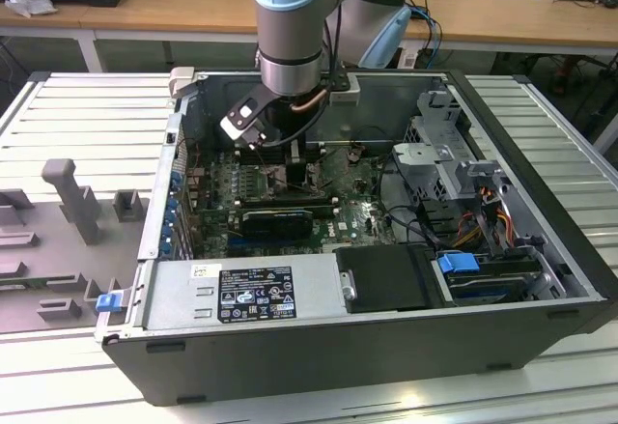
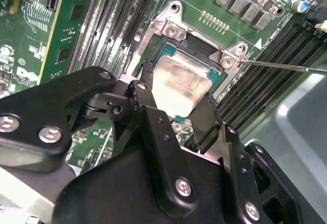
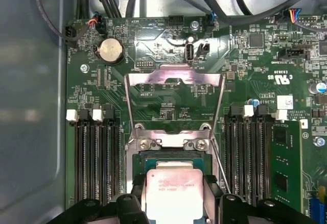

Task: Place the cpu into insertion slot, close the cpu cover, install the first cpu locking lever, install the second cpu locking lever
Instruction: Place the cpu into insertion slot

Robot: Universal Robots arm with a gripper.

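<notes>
Step 1 in hand, prob. not seated yet: pinching cpu [image 2: 181, 83] by opp. edges between jaws of gripper [image 2: 178, 99], just above insertion slot [image 2: 200, 42] w/ cpu cover [image 3: 176, 75] stood open beyond; calls for keeping it level & square to slot.

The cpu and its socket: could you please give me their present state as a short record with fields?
cpu: gripped at two opposite edges, metal face up, over the insertion slot; whether seated cannot be told
gripper: shut on the cpu
cpu cover: open, hinged up away from the slot
memory slots: long black rows on both sides of the socket
</notes>
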